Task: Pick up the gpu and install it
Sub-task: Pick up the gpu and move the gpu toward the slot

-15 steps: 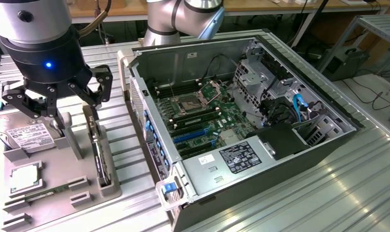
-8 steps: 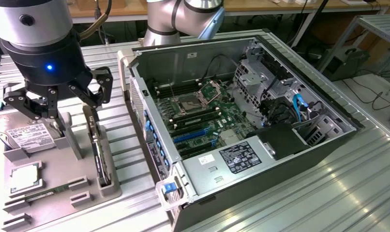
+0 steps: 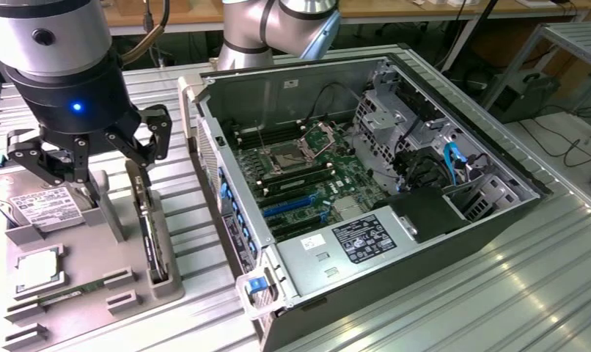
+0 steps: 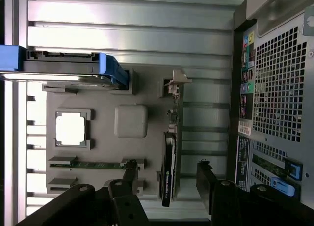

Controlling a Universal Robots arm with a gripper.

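The gpu [image 3: 155, 246] stands on its edge in a slot of the grey parts tray [image 3: 100, 253], at the exterior view's left. In the wrist view the gpu [image 4: 169, 162] is a thin dark card seen edge-on, with its silver end bracket [image 4: 176, 83] at one end. My gripper [image 3: 113, 178] hangs just above the tray, over the gpu's middle, open and holding nothing. In the wrist view my gripper [image 4: 167, 179] has one dark finger on each side of the card's line, touching nothing.
On the tray also lie a silver hard drive [image 3: 43, 207], a processor [image 3: 37, 269] and a memory stick [image 3: 69, 295]. The open computer case [image 3: 476, 242] lies to the exterior view's right, its motherboard [image 3: 325, 183] and blue slots [image 3: 289, 206] exposed.
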